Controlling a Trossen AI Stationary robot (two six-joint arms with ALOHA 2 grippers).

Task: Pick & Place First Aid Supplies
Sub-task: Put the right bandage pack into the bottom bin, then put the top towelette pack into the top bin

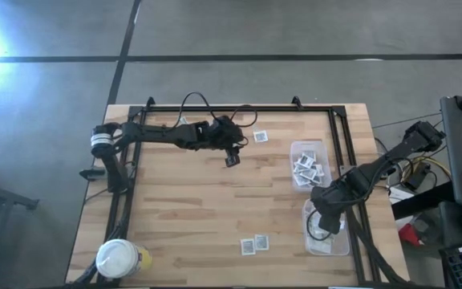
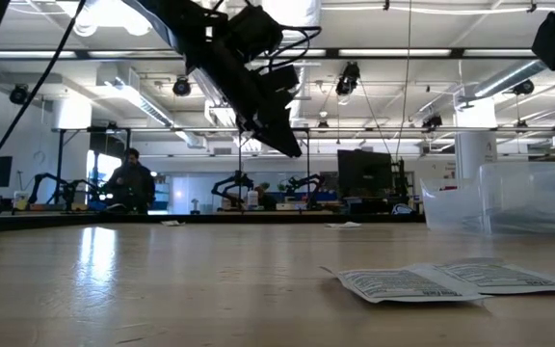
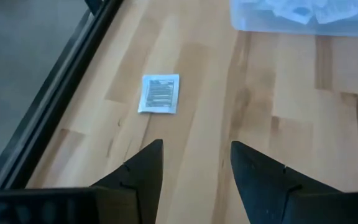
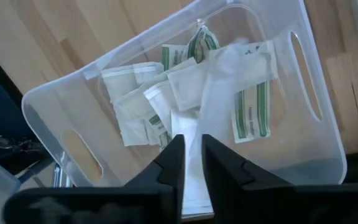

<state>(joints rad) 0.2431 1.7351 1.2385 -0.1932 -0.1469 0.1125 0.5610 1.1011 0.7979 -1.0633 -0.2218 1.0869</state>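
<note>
Hovering the half-open left gripper (image 3: 194,163) over the packet (image 3: 160,94), we should centre before descending, while the right gripper (image 4: 191,152), fingers narrowly parted, waits over its tub (image 4: 316,134).

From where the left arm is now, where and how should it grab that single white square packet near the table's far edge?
The white square packet lies flat on the table, apart from the clear tub. Probably best taken from straight above, the open left gripper straddling two opposite edges, since flat on the wood it offers no raised side.
</note>
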